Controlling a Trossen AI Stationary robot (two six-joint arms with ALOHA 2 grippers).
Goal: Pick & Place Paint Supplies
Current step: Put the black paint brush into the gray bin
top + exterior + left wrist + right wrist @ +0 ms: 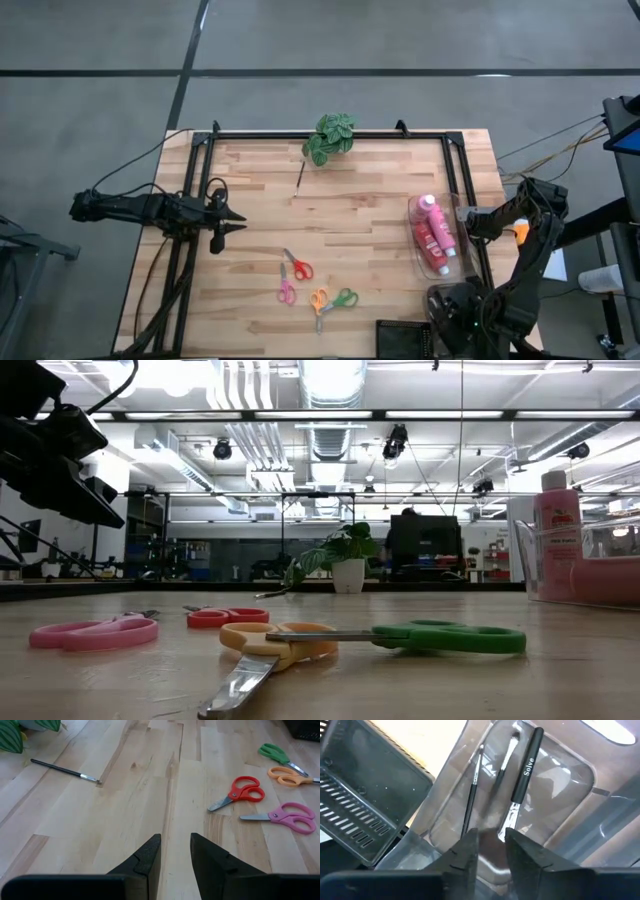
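Observation:
Red and pink squeeze bottles (433,232) with white caps lie in a clear plastic tub (415,262) at the table's right edge; one pink bottle (556,528) shows in the low view. My right gripper (491,845) points down into a clear tub (570,780), open, with a narrow gap between its fingers. Below it several dark-handled brushes lie on the tub's floor: a thin one (472,795) and a thicker lettered one (525,765). Another brush (65,770) lies on the table near the plant. My left gripper (175,852) waits open at the table's left side (238,222).
A green leafy plant (330,137) stands at the far edge. Red (297,266), pink (286,292), orange (319,301) and green (344,297) scissors lie near the front middle. A black slotted rack (360,805) sits beside the tub.

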